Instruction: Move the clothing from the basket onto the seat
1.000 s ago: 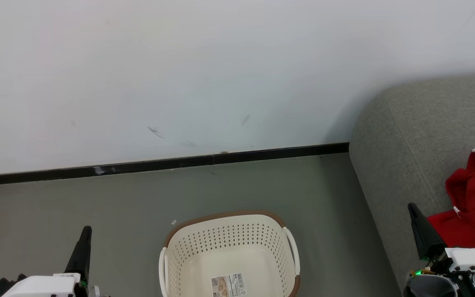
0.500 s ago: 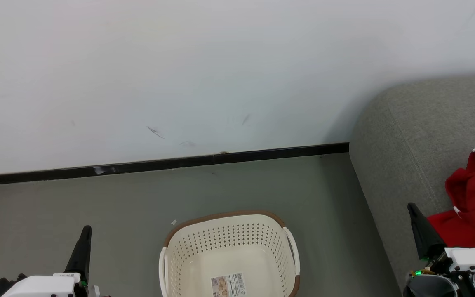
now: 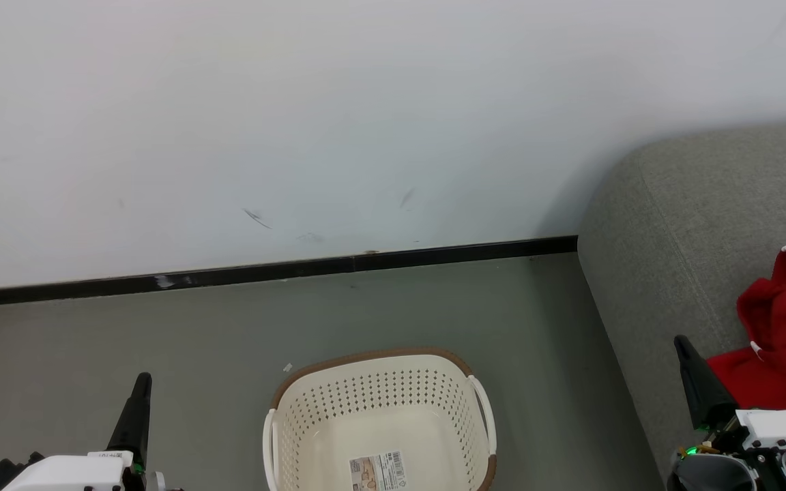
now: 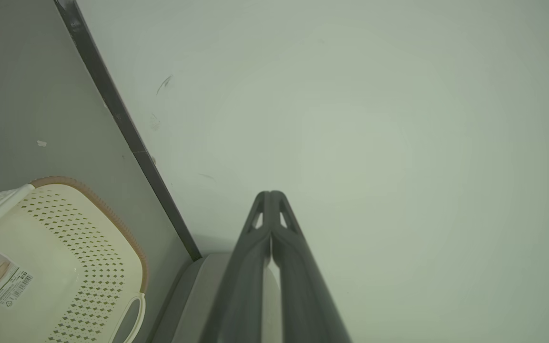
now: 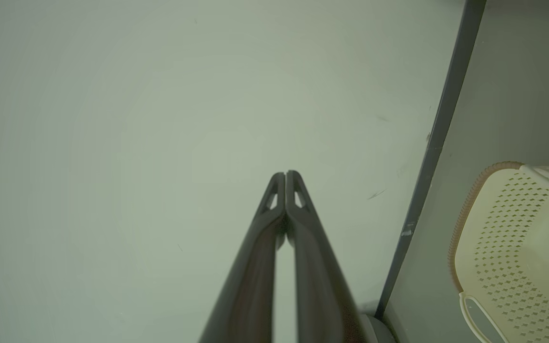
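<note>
We judge the job done, or very nearly so. The basket (image 3: pixel 379 392) stands on the floor (image 3: pixel 161 341) in front of us, a little out from the wall (image 3: pixel 297 136). What we see of its inside is bare, a pale bottom with only a label (image 3: pixel 377 470) stuck to it. Its near part is cut off by the lower edge of the head view, so we cannot vouch for that strip.

The clothing (image 3: pixel 785 320) lies as a red heap on top of the seat (image 3: pixel 666 225), set in from the seat's edge that faces the basket, and it runs out of the head view on the right. A bit of white trim shows at the top of the heap. We cannot tell how many garments it holds.

Both grippers are clenched and hold nothing. The left gripper (image 3: pixel 143 379) hangs over the floor, to the left of the basket and apart from it, its fingers pressed together along their length. The right gripper (image 3: pixel 681 342) is over the seat, close to that same edge and just beside the heap. Whether it touches the fabric we cannot tell, but nothing sits between its fingers in the right wrist view.

As we see it, all that remains is to confirm that nothing is left in the hidden near strip of the basket.
</note>
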Tool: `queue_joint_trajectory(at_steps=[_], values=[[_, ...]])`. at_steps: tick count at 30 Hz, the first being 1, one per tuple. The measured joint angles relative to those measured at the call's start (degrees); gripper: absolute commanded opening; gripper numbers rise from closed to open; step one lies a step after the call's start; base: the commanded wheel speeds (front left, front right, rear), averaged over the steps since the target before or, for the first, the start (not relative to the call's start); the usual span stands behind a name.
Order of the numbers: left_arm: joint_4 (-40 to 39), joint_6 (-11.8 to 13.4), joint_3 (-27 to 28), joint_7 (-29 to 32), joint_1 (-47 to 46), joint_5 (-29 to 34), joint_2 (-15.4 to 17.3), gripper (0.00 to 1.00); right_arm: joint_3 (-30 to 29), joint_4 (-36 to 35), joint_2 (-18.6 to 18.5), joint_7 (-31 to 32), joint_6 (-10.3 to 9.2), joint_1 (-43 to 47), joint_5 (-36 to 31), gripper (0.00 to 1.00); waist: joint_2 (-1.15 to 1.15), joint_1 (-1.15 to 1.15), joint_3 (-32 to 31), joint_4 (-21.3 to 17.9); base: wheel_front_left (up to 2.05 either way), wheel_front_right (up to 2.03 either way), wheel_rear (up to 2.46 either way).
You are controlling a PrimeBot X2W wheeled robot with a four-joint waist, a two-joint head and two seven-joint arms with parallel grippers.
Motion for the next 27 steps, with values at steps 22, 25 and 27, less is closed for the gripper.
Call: queue_joint_trajectory(at_steps=[22,25,27], values=[[0.0,0.0,0.0,0.0,0.0,0.0,0.0,0.00,0.0,0.0,0.0,0.0,-0.01,0.0,0.0,0.00,0.00,0.00,0.0,0.0,0.00,0.00,0.00],[0.0,0.0,0.0,0.0,0.0,0.0,0.0,0.00,0.0,0.0,0.0,0.0,-0.01,0.0,0.0,0.00,0.00,0.00,0.0,0.0,0.00,0.00,0.00],[0.0,0.0,0.0,0.0,0.0,0.0,0.0,0.00,0.0,0.0,0.0,0.0,0.00,0.0,0.0,0.00,0.00,0.00,0.0,0.0,0.00,0.00,0.00]])
